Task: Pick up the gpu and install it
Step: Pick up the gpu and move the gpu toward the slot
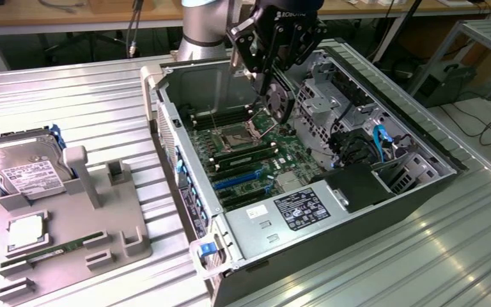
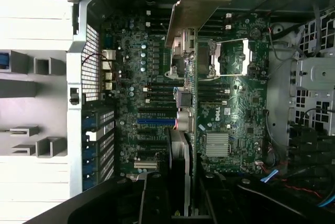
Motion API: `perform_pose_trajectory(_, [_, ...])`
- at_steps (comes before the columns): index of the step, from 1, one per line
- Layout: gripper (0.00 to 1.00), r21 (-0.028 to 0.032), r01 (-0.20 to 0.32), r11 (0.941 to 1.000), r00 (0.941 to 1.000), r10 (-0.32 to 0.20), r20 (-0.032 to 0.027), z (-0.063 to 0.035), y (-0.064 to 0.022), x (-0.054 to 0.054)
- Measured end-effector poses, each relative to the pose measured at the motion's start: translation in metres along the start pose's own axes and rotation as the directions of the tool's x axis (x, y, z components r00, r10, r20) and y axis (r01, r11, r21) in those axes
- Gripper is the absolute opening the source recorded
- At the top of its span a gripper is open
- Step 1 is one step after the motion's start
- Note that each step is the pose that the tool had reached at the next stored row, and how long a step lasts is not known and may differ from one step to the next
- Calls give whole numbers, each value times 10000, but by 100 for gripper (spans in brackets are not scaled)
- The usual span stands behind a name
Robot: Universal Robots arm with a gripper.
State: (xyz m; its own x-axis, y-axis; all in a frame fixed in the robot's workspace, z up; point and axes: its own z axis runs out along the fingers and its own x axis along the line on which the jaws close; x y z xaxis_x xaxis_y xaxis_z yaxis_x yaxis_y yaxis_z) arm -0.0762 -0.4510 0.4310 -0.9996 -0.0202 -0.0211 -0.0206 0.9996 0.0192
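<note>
Holding the gpu (image 1: 278,99) upright over the motherboard (image 1: 290,157), the part-closed pincer (image 1: 267,71) carries it seemingly crosswise to the blue slots (image 2: 156,121) below.

I see ribbed silver metal table (image 1: 75,96); on it: open grey tower computer case (image 1: 339,249), grey plastic parts holder (image 1: 117,220) beside it.

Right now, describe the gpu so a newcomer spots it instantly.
Find the open computer case on the table. Above its motherboard, the gripper has its jaws shut on the gpu, hanging edge-down. Unlike the motherboard lying flat, it is a dark card with a round fan.
</note>
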Motion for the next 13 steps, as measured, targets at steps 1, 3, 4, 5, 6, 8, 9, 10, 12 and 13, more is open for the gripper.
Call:
perform_pose_trajectory(1, [27, 0, 0, 10000, 10000, 0, 0, 0, 0, -12])
perform_pose_trajectory(3, [27, -1, 0, 10000, 10000, 0, 0, 1, -1, -34])
perform_pose_trajectory(4, [27, -1, 0, 10000, 10000, 0, 0, 1, -1, -47])
perform_pose_trajectory(5, [27, 0, 0, 10000, 10000, 0, 1, 2, -1, -58])
perform_pose_trajectory(6, [27, -1, 0, 10000, 10000, 0, 0, 2, -2, -69])
perform_pose_trajectory(8, [27, -1, 0, 10000, 10000, 0, 0, 3, -2, -94])
perform_pose_trajectory(9, [27, -1, 0, 10000, 10000, 0, 0, 3, -2, -109])
perform_pose_trajectory(10, [27, -2, 0, 10000, 10000, 0, 1, 4, -3, -122])
perform_pose_trajectory(12, [27, 0, 1, 10000, 10000, -1, 0, 4, -3, -146])
perform_pose_trajectory(13, [27, 0, 1, 10000, 10000, -1, 0, 5, -3, -158])
